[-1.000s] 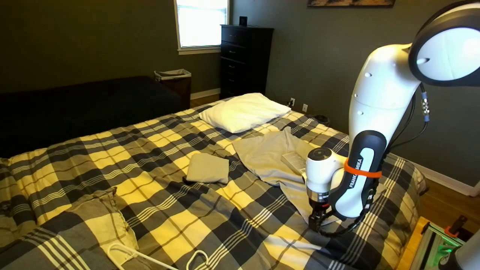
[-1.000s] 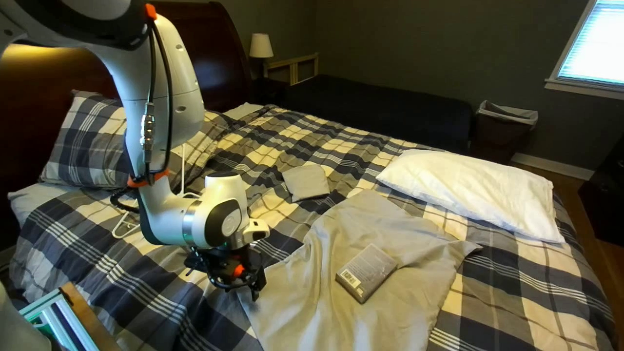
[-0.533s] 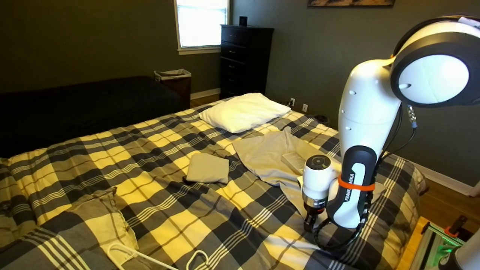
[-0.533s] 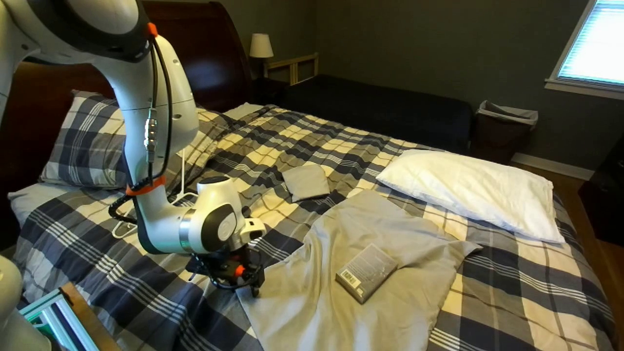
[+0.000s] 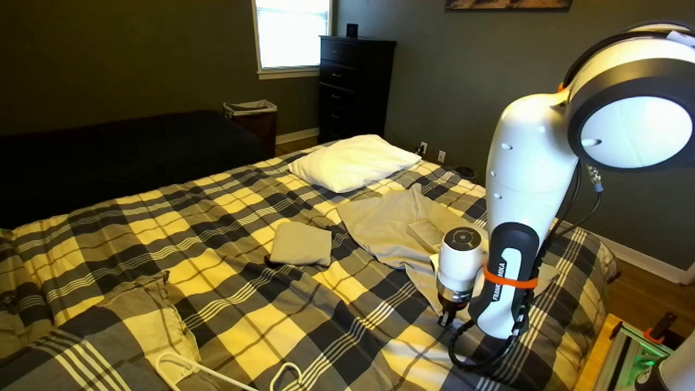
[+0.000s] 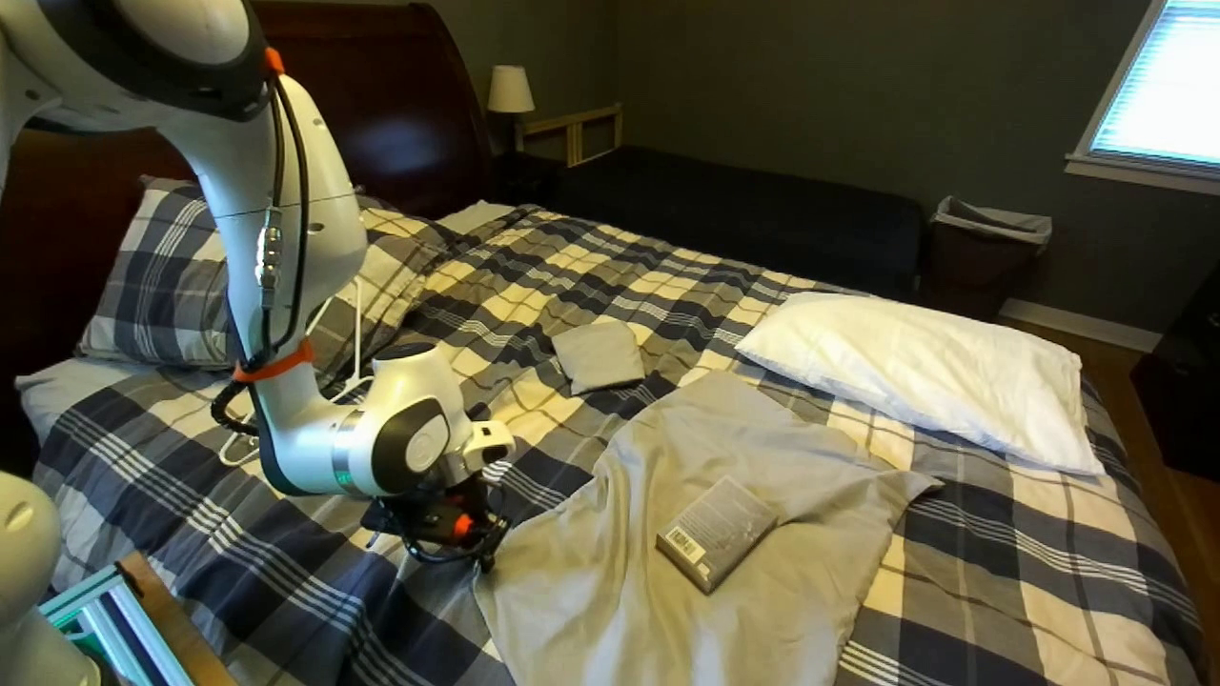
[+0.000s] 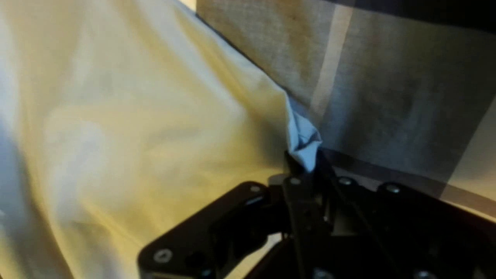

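Standing beyond plaid bedding [image 5: 255, 293], black dresser [image 5: 355, 87]

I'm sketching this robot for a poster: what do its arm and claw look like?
The arm is white and rounded, with black trim, printed lettering partly covered by an orange band, and black cables with a silvery connector. The claw is black, with jointed, round-ended links and pale screws.

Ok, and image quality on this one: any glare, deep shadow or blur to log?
In both exterior views the window glares white and the dark bed sinks into shadow; in an exterior view the plaid cover takes a yellow cast; the wrist view is soft, with yellow and bluish tints across the grey cloth and the tool mostly a dark shape.
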Controlling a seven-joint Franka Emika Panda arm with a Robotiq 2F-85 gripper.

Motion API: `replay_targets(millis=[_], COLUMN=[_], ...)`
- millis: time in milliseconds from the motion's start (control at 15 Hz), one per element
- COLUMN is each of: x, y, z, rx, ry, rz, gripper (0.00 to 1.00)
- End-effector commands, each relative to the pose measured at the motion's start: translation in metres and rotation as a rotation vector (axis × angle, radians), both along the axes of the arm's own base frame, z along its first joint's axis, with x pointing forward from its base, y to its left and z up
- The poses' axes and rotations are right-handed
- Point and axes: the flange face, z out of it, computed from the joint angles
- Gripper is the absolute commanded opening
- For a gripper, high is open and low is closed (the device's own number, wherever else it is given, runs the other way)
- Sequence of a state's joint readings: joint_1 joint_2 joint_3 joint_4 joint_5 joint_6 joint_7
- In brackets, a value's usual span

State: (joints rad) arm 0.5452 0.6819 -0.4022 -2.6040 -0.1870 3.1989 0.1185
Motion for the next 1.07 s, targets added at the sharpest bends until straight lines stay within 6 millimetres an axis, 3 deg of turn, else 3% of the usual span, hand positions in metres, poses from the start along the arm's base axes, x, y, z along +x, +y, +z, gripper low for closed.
replay_targets(millis=[0, 133, 267, 333, 400, 667, 1000], x=[-0.009, -0.008, -0.008, -0.011, -0.003, -0.008, -0.01], y=[-0.007, -0.02, -0.043, -0.044, -0.034, -0.044, -0.037], z=[0.022, 0.037, 0.064, 0.072, 0.045, 0.065, 0.064], rx=[0.017, 0.017, 0.075, 0.087, 0.043, 0.078, 0.151], ry=[-0.054, -0.107, -0.208, -0.223, -0.17, -0.202, -0.108], rz=[-0.006, -0.031, -0.121, -0.122, -0.092, -0.119, -0.12], gripper=[0.0, 0.01, 0.01, 0.01, 0.02, 0.01, 0.01])
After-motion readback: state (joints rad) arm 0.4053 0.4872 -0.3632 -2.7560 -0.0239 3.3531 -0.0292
